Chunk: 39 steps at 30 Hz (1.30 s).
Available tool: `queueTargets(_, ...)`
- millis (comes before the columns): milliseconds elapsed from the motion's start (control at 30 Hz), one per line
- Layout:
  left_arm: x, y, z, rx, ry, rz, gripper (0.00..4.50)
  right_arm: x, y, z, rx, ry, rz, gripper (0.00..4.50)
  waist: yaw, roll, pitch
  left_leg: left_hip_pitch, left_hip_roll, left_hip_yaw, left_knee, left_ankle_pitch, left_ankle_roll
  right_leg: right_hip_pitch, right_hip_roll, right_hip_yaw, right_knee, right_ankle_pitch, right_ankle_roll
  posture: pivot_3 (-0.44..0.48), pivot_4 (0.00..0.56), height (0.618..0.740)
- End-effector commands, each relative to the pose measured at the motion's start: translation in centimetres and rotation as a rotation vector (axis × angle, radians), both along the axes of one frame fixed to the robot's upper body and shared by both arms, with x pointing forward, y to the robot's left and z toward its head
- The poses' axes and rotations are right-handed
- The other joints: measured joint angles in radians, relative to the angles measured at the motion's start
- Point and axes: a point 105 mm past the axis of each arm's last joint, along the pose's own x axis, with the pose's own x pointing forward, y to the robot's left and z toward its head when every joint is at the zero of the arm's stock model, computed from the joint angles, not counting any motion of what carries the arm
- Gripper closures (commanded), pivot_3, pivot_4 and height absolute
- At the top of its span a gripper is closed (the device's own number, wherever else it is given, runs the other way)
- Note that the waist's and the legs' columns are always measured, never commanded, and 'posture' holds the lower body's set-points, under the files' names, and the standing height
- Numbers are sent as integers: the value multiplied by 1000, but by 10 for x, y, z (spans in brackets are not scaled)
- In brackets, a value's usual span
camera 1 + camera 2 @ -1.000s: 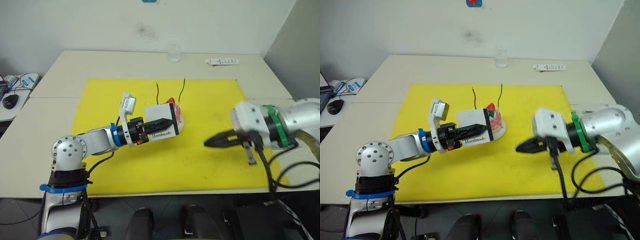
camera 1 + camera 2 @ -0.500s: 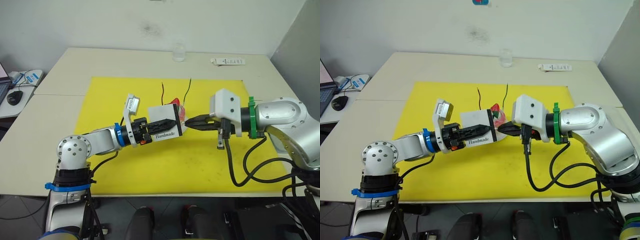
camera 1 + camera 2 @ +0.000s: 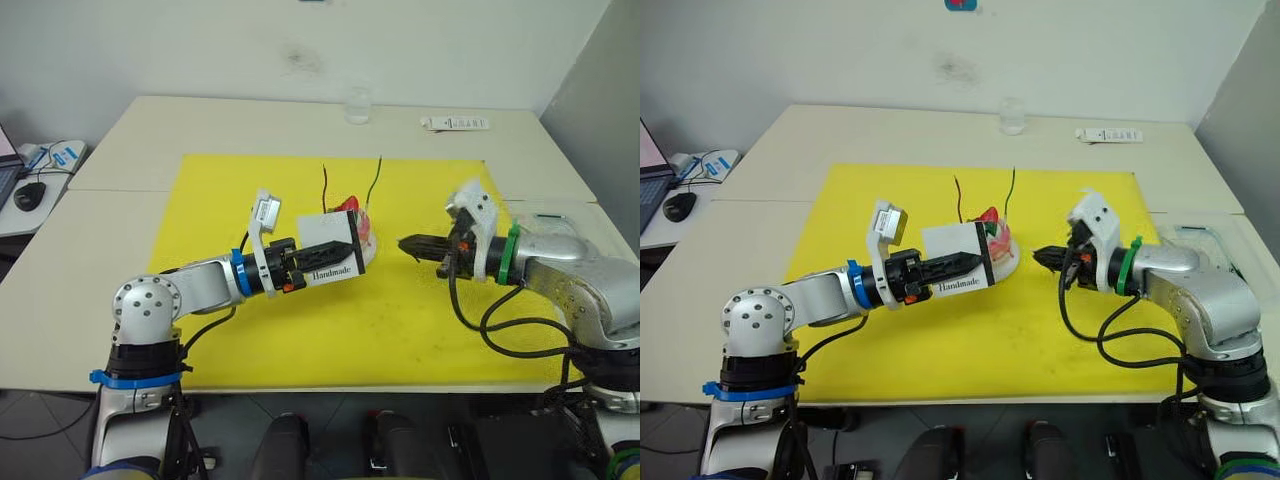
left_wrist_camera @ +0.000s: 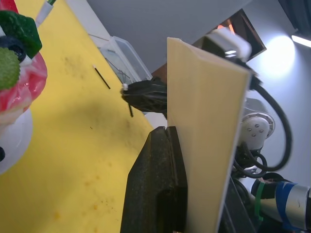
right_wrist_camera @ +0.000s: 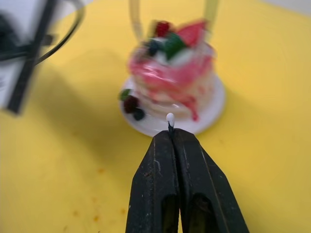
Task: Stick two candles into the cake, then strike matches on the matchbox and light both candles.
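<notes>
My left gripper is shut on the white "Handmade" matchbox, holding it just in front of the pink cake on its white plate. A red candle and a green candle stand in the cake. My right gripper hovers to the right of the cake, shut on a match whose white tip sticks out with no flame. In the left wrist view, the matchbox stands on edge beside one finger, with the right gripper beyond it.
The yellow mat covers the table's middle. A loose match lies on the mat. A glass and a white tube sit at the back edge. A clear plastic container stands at the right.
My right gripper swung in to the matchbox's right edge half a second ago, then drew back to the right. The left gripper keeps holding the matchbox in place.
</notes>
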Motion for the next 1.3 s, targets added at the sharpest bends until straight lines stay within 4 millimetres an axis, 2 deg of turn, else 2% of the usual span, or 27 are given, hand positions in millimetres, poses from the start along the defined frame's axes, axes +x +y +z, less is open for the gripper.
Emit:
queueTargets(33,-6,0,12,-16,-53,-7,4500,5,-19,-9,-15,10,-153,4437,-1,0,0,0,0,0,0,0,0,0,0,0,0,0,0,0,150,740)
queueTargets(133,-7,1,12,-15,-54,0,4500,4,-21,-18,-54,-16,-186,4437,-1,0,0,0,0,0,0,0,0,0,1,0,0,0,0,0,150,740)
queueTargets(233,-10,0,10,-7,-52,-2,4500,1,-23,-35,-107,-22,-202,4437,-2,0,0,0,0,0,0,0,0,0,2,0,0,0,0,0,150,740)
queueTargets(300,-11,0,8,-7,-49,-3,4500,2,-24,-39,-107,-29,-216,4437,-2,0,0,0,0,0,0,0,0,0,2,0,-1,0,0,0,150,740)
queueTargets(400,-13,1,4,0,-46,-10,4500,3,-25,-45,-121,-49,-222,3827,-2,0,0,0,0,0,0,0,0,0,3,0,0,0,0,0,150,740)
queueTargets(600,-14,5,2,3,-45,-8,4500,3,-27,-44,-102,-102,-239,1836,-2,0,0,0,-1,0,0,0,0,0,3,0,0,0,1,0,150,740)
queueTargets(733,-17,8,-3,5,-39,-6,4500,-8,-26,-42,-32,-206,-179,1836,-2,0,0,0,0,0,-1,0,0,0,3,0,-2,0,1,0,150,740)
queueTargets(933,-20,7,-6,1,-40,-6,4500,-18,-30,-64,30,-282,-189,1836,-2,0,0,0,0,0,-1,0,0,1,3,0,-2,0,1,0,150,740)
queueTargets(1133,-27,6,-5,-27,-50,0,4500,-8,-27,-74,48,-328,-214,1836,-5,0,0,2,0,0,0,0,0,1,3,1,-1,1,0,0,150,740)
queueTargets(1300,-20,9,-4,-43,-50,85,4500,0,-26,-81,54,-325,-223,1836,-3,0,0,2,0,0,0,0,0,1,3,1,-1,1,0,0,150,740)
